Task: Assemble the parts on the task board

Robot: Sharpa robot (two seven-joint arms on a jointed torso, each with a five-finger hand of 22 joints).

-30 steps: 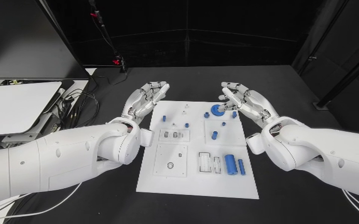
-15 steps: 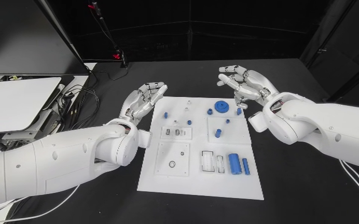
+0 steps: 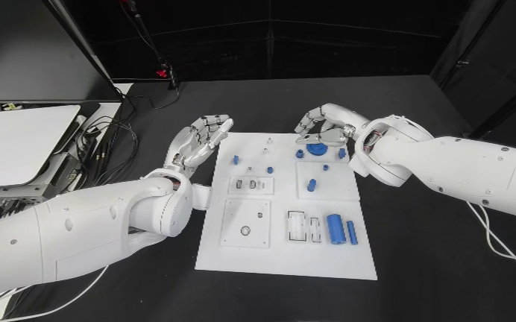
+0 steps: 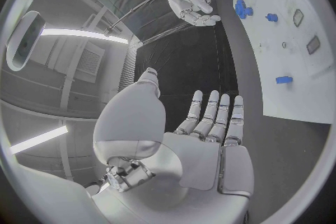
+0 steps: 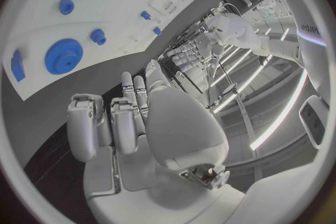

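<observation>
- My left hand [image 3: 200, 141], left of centre: fingers straight and apart, holding nothing, just off the left edge of the task board [image 3: 282, 259].
- Task board sits mid-frame. Small blue parts are scattered on its upper half; two blue cylinders [image 3: 341, 229] lie lower right.
- Blue gear [image 3: 316, 148] is at the board's upper right.
- My right hand [image 3: 326, 126], upper right of centre, hangs over the gear with fingers curled; can't tell if it's touching.
- I judge the gear grab is next: come straight down, close evenly on the rim, and avoid the small blue pieces beside it.
</observation>
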